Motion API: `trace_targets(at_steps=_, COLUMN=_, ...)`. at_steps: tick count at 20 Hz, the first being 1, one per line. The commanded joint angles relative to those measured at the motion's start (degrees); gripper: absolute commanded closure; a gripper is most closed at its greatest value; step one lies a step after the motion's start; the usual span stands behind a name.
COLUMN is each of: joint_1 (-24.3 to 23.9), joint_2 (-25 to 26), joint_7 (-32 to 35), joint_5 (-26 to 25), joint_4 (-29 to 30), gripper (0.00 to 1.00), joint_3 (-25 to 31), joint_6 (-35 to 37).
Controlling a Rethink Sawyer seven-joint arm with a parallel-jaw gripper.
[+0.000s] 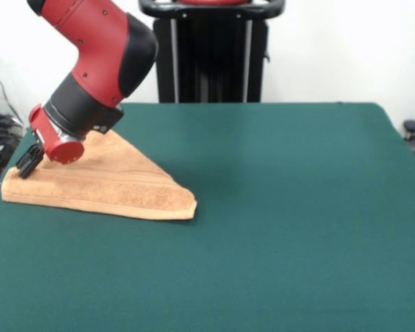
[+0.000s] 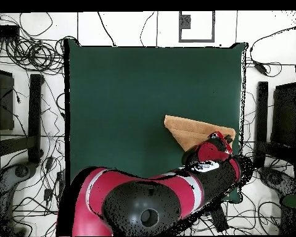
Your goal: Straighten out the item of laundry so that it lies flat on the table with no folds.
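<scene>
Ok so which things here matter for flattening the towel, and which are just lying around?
Part of the job:
- towel, folded into a triangle near the table's edge
- table, green-covered
- gripper, at the towel's corner

Just lying about:
- cables on the floor around the table
- black stand behind the table

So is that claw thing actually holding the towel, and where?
Cannot be told. The gripper sits at the folded towel's corner near the table edge, but a grasp isn't visible.
</scene>
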Motion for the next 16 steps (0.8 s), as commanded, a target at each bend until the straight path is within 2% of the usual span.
trace_targets(at_steps=1, joint_1=0.01, joint_2=2.03, joint_7=3.35, joint_5=2.25, joint_4=-1.39, gripper=1.0, joint_3=5.0, joint_6=-3.87)
trace_targets(at_steps=11, joint_1=0.99, joint_2=2.24, joint_7=3.4, joint_5=2.96, joint_4=-1.23, gripper=1.0, joint_3=4.17, joint_6=-2.59)
trace_targets(at_steps=16, joint_1=4.48, joint_2=3.39, joint_7=2.54, joint_5=4.58, joint_4=-1.68, gripper=1.0, joint_3=-0.27, joint_6=1.86)
